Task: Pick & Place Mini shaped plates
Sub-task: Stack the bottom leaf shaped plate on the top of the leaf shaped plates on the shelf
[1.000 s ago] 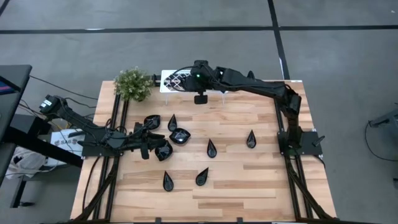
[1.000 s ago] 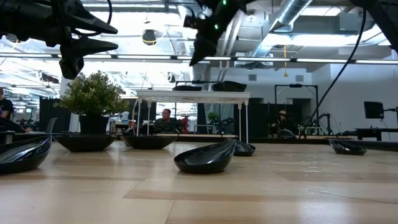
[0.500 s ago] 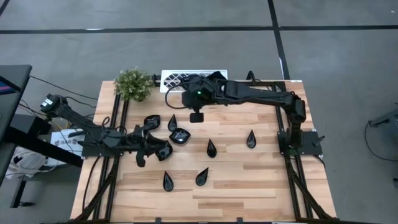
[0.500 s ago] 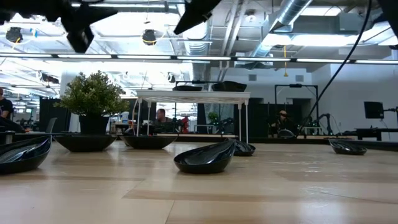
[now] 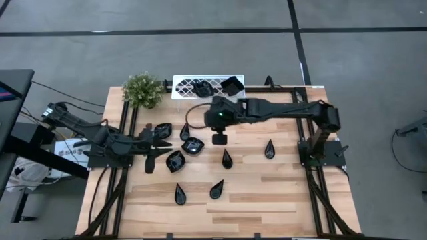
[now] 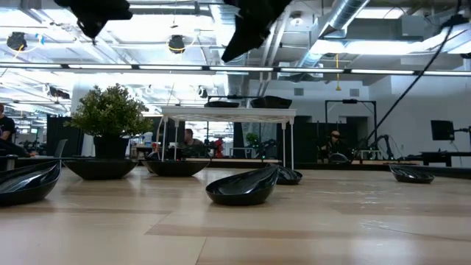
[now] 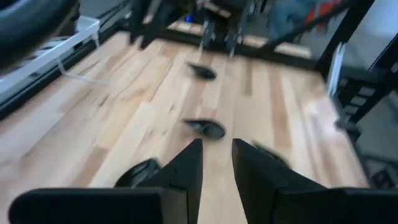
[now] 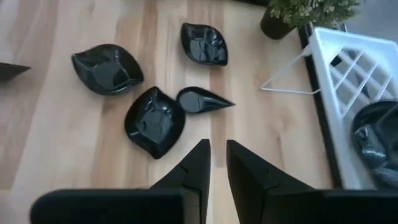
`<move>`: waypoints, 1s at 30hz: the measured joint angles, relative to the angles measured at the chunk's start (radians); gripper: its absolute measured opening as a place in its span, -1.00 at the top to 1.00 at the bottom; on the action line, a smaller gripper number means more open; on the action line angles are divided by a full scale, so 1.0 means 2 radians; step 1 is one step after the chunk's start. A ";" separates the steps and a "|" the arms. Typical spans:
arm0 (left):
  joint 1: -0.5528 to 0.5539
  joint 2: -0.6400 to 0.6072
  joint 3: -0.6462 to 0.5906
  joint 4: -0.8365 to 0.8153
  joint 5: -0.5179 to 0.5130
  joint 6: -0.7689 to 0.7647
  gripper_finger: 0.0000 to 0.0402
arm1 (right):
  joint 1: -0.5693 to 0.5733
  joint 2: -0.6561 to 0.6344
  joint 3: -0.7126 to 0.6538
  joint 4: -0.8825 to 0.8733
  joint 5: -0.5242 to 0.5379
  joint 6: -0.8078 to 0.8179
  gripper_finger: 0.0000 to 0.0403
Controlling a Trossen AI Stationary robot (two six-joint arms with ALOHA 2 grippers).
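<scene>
My right tool point(image 8: 212, 163), fingers narrow and empty, hovers above the counter point(image 5: 280, 193) just beside the teardrop plate point(image 8: 203, 100), whose long axis lies crosswise to my fingers, while my left tool point(image 7: 216, 163), also narrow and empty, waits farther off.

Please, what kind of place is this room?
Probably a robotics lab or open workshop: exposed ceiling ducts, a grey concrete floor around the wooden table, and people seated at desks behind.
</scene>
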 joint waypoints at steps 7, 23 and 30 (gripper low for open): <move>0.000 0.042 0.093 -0.171 0.025 -0.002 0.57 | -0.001 -0.131 -0.198 0.167 0.004 0.053 0.77; 0.037 0.102 0.130 -0.248 0.058 -0.059 0.53 | 0.013 -0.226 -0.396 0.388 0.003 0.134 0.77; 0.076 0.099 0.075 -0.233 0.073 -0.174 0.33 | 0.020 -0.230 -0.395 0.403 0.003 0.132 0.77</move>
